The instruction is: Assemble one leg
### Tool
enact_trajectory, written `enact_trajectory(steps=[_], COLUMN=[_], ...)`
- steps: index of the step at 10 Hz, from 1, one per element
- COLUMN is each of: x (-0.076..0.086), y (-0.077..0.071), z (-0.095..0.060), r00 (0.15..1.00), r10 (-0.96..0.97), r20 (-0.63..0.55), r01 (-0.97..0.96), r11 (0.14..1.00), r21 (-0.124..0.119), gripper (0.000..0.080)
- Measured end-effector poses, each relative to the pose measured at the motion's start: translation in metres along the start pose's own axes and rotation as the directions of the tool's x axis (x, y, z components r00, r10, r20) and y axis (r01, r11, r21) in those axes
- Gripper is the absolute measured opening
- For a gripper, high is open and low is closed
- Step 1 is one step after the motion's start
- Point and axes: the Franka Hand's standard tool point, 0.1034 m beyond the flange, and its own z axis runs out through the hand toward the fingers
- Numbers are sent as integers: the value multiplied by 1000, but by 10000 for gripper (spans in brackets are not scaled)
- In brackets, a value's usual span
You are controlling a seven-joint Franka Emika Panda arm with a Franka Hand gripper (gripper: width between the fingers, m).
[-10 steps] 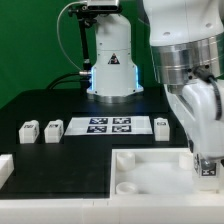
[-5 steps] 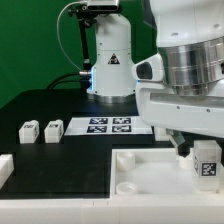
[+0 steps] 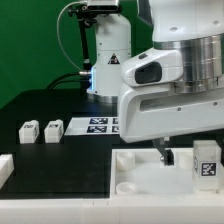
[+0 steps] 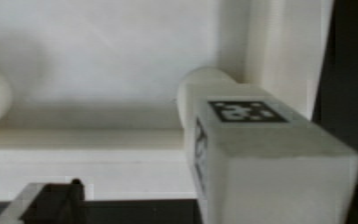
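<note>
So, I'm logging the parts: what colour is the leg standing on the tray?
White, with a black-and-white square marker on the leg; the wrist view shows it best.

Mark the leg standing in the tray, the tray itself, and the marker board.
leg [image 3: 206,160]: exterior view, its tagged front face.
tray [image 3: 128,160]: exterior view, raised corner of its wall.
marker board [image 3: 98,125]: exterior view, the uncovered end.

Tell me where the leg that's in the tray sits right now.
The leg stands on the tray at the exterior view's right, against the wall, marker showing; the pincer hangs just beside it.
</note>
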Motion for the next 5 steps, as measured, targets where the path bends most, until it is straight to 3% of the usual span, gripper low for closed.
enact_trajectory(steps=[1,2,4,5], x=[0,0,0,1], y=[0,-1,-10,-10], z=[0,0,1,1], r00=[999,999,968,947], r10=[45,55,252,321], r20=[-1,-1,3,3], r01=[-45,-55,-252,-321], r11=[999,999,967,947], r21=[-1,1,21,20], gripper=[649,536,290,290])
